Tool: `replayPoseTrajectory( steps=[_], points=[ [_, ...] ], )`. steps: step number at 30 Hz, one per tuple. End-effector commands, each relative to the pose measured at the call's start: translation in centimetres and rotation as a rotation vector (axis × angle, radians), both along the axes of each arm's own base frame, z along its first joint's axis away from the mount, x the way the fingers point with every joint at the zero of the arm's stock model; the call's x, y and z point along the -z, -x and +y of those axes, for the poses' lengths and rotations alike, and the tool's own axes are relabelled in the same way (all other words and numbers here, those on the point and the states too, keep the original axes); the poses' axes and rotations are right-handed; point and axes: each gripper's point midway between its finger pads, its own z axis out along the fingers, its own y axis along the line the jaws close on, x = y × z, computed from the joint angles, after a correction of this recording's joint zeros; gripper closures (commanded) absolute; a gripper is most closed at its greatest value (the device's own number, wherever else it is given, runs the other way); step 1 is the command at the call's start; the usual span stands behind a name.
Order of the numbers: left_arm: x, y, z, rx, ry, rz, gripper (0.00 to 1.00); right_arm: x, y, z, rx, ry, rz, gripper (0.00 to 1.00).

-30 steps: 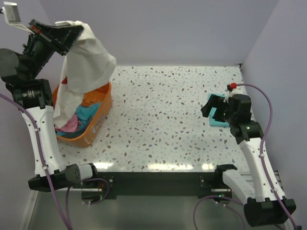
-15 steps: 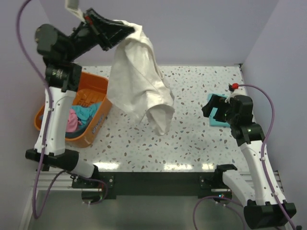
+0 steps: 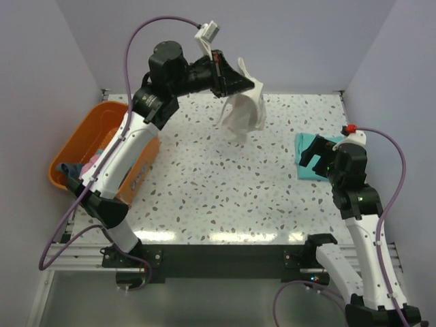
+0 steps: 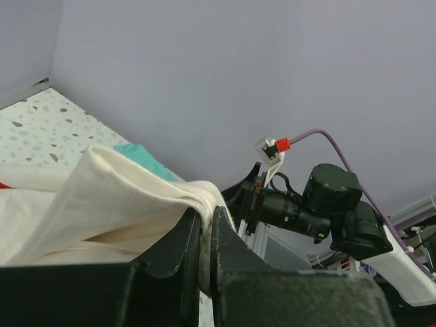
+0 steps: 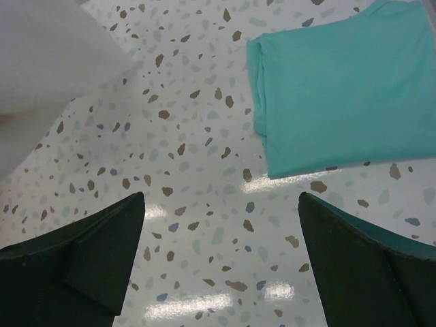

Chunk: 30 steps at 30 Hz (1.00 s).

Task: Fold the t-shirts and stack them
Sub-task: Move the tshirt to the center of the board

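Note:
My left gripper (image 3: pixel 253 86) is shut on the cream-white t-shirt (image 3: pixel 242 114) and holds it high over the far middle of the table, the cloth hanging bunched below the fingers. In the left wrist view the cloth (image 4: pixel 102 204) is pinched between the two black fingers (image 4: pixel 235 252). The teal-green t-shirt (image 3: pixel 310 153) lies folded flat at the far right of the table; it also shows in the right wrist view (image 5: pixel 340 88). My right gripper (image 5: pixel 221 204) is open and empty above bare table, just short of the teal shirt.
An orange plastic basket (image 3: pixel 68 153) with pink and blue clothes stands at the left edge of the table. Grey walls close the far and side edges. The speckled table (image 3: pixel 218 191) lies between the arms.
My left arm has swung the cream-white shirt from above the basket rightward, over the table's far middle. The right gripper has shifted slightly to the right, uncovering more of the teal shirt.

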Motion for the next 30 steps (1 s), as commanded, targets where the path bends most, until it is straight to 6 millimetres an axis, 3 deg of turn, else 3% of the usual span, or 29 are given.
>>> replayPoseTrajectory(
  steps=[1,3,4,5,6,7,8,10,11,12,13,14,16,17,19,20,21,22,24,25,30],
  points=[
    [-6.5,4.6,0.6,0.015,0.08,-0.186,1.0,-1.0,0.5,-1.2,0.074,0.007,-0.008,0.01],
    [-6.7,4.7,1.3,-0.013,0.073,-0.201,1.0,-0.8,0.8,-1.4,0.091,0.011,0.007,0.01],
    [-5.8,4.3,1.6,-0.05,0.046,-0.175,1.0,-0.7,0.9,-1.5,0.095,0.013,0.013,0.01],
    [-4.4,2.4,2.2,-0.154,0.011,-0.14,1.0,-0.8,1.0,-1.6,0.098,0.014,0.013,0.01],
    [-4.0,2.1,3.3,-0.22,-0.015,-0.146,1.0,-0.7,1.3,-1.8,0.11,0.019,0.022,0.01],
    [-2.1,1.1,4.2,-0.294,-0.07,-0.094,1.0,-0.7,1.5,-2.0,0.122,0.024,0.023,0.01],
    [0.7,-1.3,5.7,-0.445,-0.134,-0.041,1.0,-1.0,1.6,-2.2,0.134,0.026,0.017,0.01],
    [4.0,-2.6,8.0,-0.576,-0.232,-0.003,1.0,-1.1,2.2,-2.6,0.156,0.03,0.028,0.01],
    [8.4,-4.2,10.3,-0.719,-0.328,0.057,0.92,-1.1,2.3,-2.6,0.156,0.029,0.032,0.01],
    [11.0,-4.6,11.2,-0.763,-0.381,0.096,0.76,-1.0,2.5,-2.6,0.16,0.023,0.034,0.01],
    [13.5,-5.3,12.6,-0.806,-0.429,0.135,0.31,-0.9,2.6,-2.4,0.152,0.015,0.036,0.01],
    [18.4,-5.2,13.7,-0.811,-0.519,0.206,0.0,-0.4,2.6,-2.2,0.142,0.013,0.046,0.01],
    [22.4,-5.0,15.5,-0.825,-0.558,0.311,0.0,0.3,2.4,-1.9,0.124,0.009,0.075,0.01],
    [25.9,-4.7,17.7,-0.842,-0.601,0.388,0.0,0.9,2.4,-1.4,0.102,-0.003,0.097,0.01],
    [27.5,-3.7,20.0,-0.9,-0.609,0.434,0.0,2.7,2.2,-0.5,0.064,-0.023,0.161,0.02],
    [29.2,-2.4,21.2,-0.936,-0.643,0.457,0.0,3.5,2.1,0.4,0.022,-0.048,0.182,0.01],
    [30.2,-1.6,21.5,-0.936,-0.643,0.484,0.0,4.0,1.7,0.9,0.007,-0.072,0.186,0.01],
    [32.7,0.0,21.2,-0.887,-0.666,0.534,0.0,5.8,1.7,1.2,-0.005,-0.081,0.23,0.01],
    [34.1,2.1,20.8,-0.837,-0.654,0.584,0.0,6.8,1.3,1.9,-0.026,-0.103,0.246,0.01],
    [36.4,4.2,20.6,-0.797,-0.706,0.628,0.0,7.6,1.3,2.1,-0.03,-0.108,0.271,0.01],
    [40.3,11.5,18.9,-0.708,-0.786,0.743,0.0,9.9,1.0,4.0,-0.067,-0.112,0.318,0.01]
  ],
)
